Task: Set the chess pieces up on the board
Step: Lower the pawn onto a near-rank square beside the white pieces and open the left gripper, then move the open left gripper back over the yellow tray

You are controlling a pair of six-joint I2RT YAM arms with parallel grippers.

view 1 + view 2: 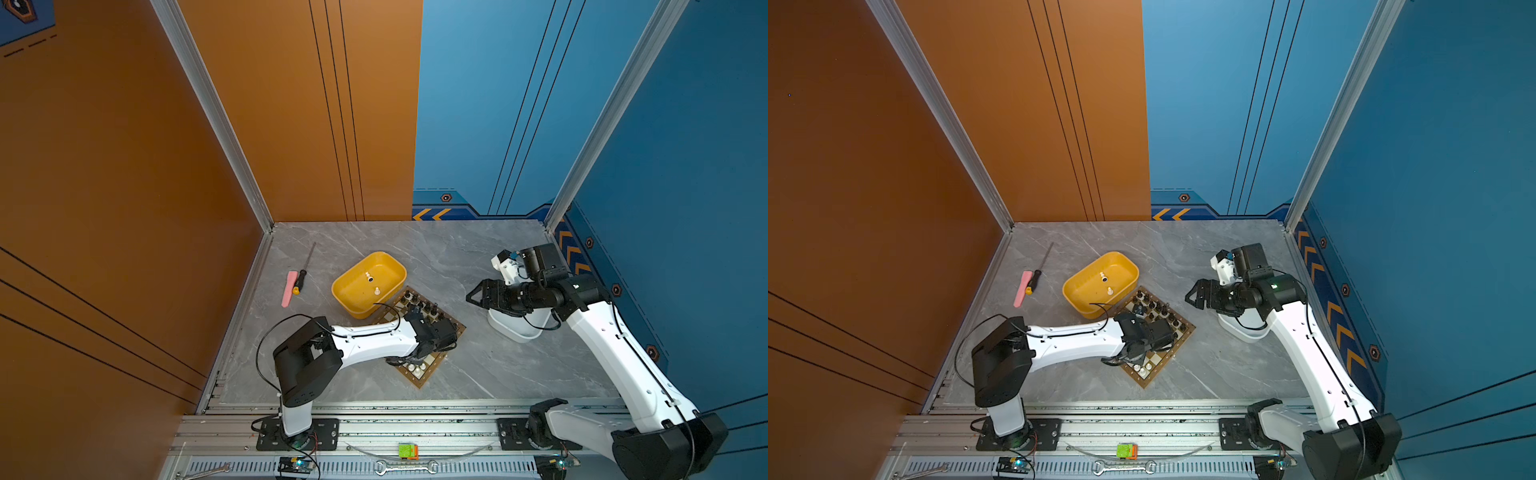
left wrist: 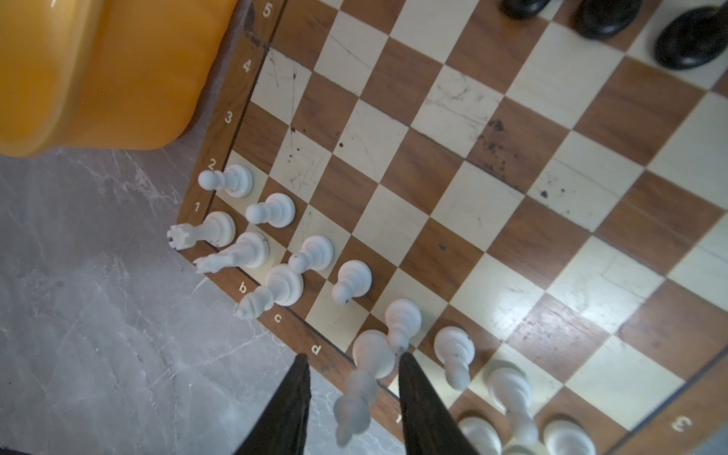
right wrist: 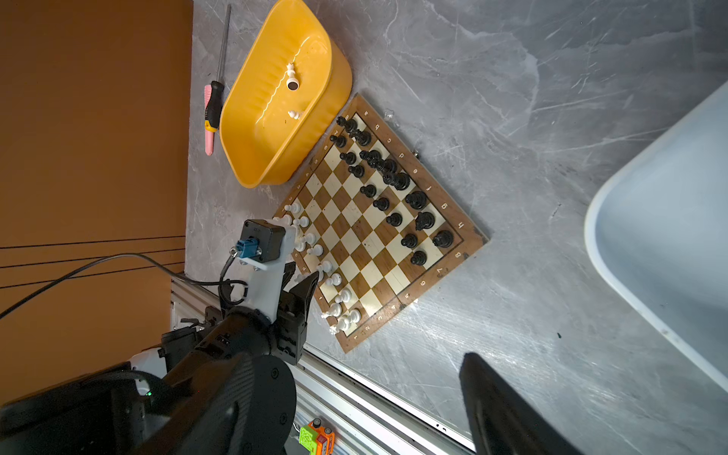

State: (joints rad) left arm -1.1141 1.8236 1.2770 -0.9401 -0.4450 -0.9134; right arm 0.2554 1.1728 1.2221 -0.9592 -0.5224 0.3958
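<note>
A screwdriver lies left of the yellow tray, which holds two white pieces. Over the board, the left gripper stands parted around a tall white piece, seemingly not pinching it. The right gripper hangs spread and empty near the white tray.

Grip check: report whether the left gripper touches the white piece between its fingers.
Cannot tell: left wrist view blurs the white piece against one finger of the left gripper.
</note>
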